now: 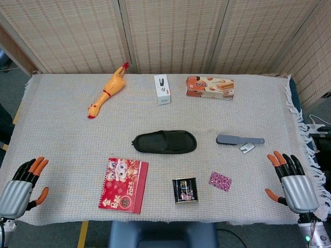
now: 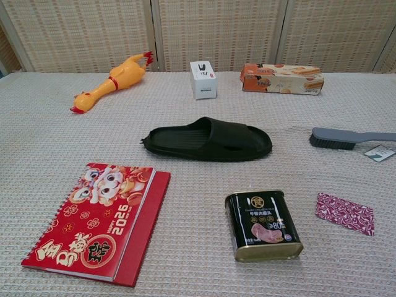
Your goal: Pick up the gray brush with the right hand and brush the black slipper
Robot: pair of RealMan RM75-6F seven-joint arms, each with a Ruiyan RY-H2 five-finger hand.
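Note:
The black slipper lies flat at the table's middle, toe end to the right. To its right lies the gray brush, bristles at its left end and handle pointing right, with a small tag by the handle. My right hand hovers near the front right corner, fingers spread and empty, below and right of the brush. At the front left corner my left hand is also open and empty. Neither hand shows in the chest view.
A red calendar notebook, a black tin can and a pink packet lie along the front. At the back are a rubber chicken, a white box and an orange biscuit box.

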